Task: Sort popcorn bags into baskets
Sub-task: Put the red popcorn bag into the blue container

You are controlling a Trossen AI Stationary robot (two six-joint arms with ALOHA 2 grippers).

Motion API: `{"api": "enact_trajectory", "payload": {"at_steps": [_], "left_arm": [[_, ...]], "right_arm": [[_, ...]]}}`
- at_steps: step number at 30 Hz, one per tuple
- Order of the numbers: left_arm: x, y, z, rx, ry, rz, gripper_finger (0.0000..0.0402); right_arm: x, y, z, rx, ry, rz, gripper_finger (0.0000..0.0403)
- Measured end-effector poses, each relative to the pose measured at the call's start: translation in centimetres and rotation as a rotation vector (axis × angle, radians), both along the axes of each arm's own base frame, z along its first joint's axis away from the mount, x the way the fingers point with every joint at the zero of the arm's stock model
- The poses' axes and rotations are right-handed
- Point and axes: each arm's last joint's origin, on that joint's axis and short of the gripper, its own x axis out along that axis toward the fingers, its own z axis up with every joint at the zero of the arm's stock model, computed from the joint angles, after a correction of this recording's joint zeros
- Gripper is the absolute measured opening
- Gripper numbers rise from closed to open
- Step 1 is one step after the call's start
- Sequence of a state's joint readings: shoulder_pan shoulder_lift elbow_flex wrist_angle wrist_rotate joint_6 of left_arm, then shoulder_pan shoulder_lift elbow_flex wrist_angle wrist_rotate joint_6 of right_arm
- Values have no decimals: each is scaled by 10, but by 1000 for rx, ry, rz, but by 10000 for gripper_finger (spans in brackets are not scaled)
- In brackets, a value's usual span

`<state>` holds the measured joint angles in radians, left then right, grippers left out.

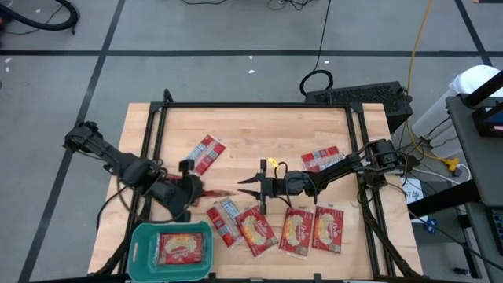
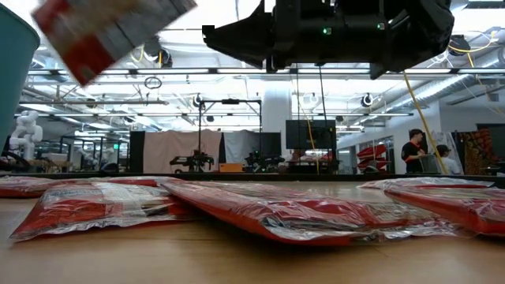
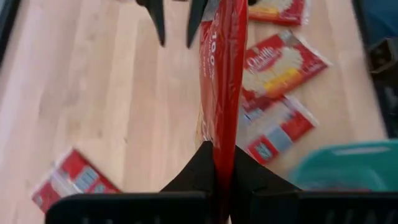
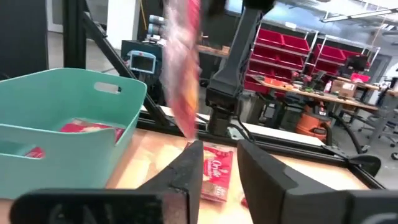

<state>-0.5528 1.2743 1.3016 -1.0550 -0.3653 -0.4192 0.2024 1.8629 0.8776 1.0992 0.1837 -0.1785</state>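
Observation:
My left gripper [image 1: 194, 193] is shut on one red popcorn bag [image 3: 222, 87], held above the table near the middle of its front half. My right gripper [image 1: 245, 187] points level toward the left and stands open just beyond the bag's far end, with nothing between its fingers [image 4: 217, 163]. The teal basket [image 1: 143, 250] sits at the front left with a bag [image 1: 182, 248] lying flat inside. Several more bags lie flat on the wood: a row along the front [image 1: 297, 230] and two farther back [image 1: 206, 152] [image 1: 321, 159]. My left gripper pinches one end of the bag [image 3: 222, 163] between its two fingers. The fingers come slanting down from the table's left. The bag stands on edge and reaches out from the fingers toward the right gripper, lifted clear of the table.
Black frame rails [image 1: 251, 106] run along the table's far, left and right sides. The row of bags [image 2: 300, 209] fills the front right. Bare wood lies between the two bags farther back and the far rail [image 1: 259, 134].

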Motion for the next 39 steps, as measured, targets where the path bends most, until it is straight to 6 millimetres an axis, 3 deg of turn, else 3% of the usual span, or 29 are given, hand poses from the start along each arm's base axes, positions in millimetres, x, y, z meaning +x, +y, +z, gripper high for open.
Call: {"api": "enact_trajectory", "payload": {"at_steps": [5,12,17,25,31,39], "left_arm": [[-23,-16,15,-70,52,33,16],[-48,-51,12,-221,96,73,14],[-54,-79,-3,-256,177,89,15],[-50,-121,-44,-194,349,88,17],[-47,-129,-66,-101,434,150,18],[-43,-136,-81,-53,476,151,30]], "right_arm": [[0,2,-4,2,38,7,111],[-1,3,-5,10,54,10,111],[-1,3,-5,18,54,10,111],[-1,3,-6,49,58,10,111],[-1,3,-6,53,58,10,111],[-1,3,-6,92,59,10,111]]}}
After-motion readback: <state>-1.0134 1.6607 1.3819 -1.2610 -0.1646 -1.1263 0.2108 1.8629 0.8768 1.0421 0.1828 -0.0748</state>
